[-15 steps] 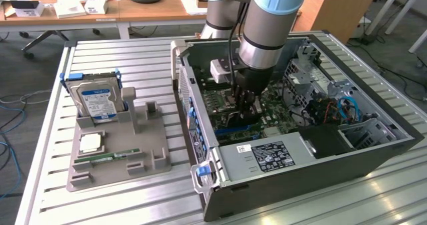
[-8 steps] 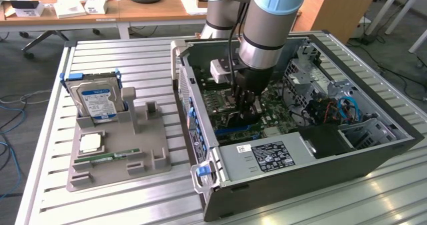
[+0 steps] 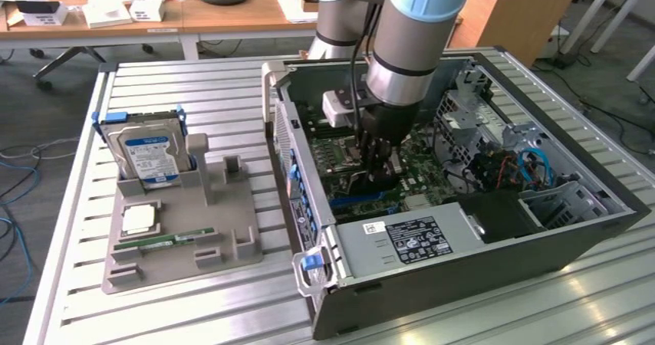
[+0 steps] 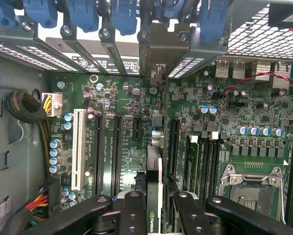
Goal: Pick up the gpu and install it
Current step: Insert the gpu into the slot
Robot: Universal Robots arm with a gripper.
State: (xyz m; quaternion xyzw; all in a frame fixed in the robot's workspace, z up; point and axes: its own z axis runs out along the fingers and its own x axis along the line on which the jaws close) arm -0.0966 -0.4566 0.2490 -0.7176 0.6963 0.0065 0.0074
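The gripper (image 4: pixel 154 205) is clamped on the gpu (image 4: pixel 153 171), which hangs edge-on directly beneath it. Its long axis runs ahead toward the rear slot covers (image 4: pixel 158 46), parallel to the motherboard (image 4: pixel 244 112) sockets. Black expansion slots (image 4: pixel 118 152) flank the card closely, with the white slot (image 4: pixel 78 149) and cable bundle (image 4: pixel 24 107) farther off. I cannot tell whether the card's edge touches a socket.

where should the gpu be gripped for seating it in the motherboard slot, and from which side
Grip the gpu by its upper edge, coming straight down through the open side of the case, one finger on each flat face. It stands on edge over the motherboard, thin and flat, lower edge toward the slots, so only the top edge is free. The gripper appears to hold it so.
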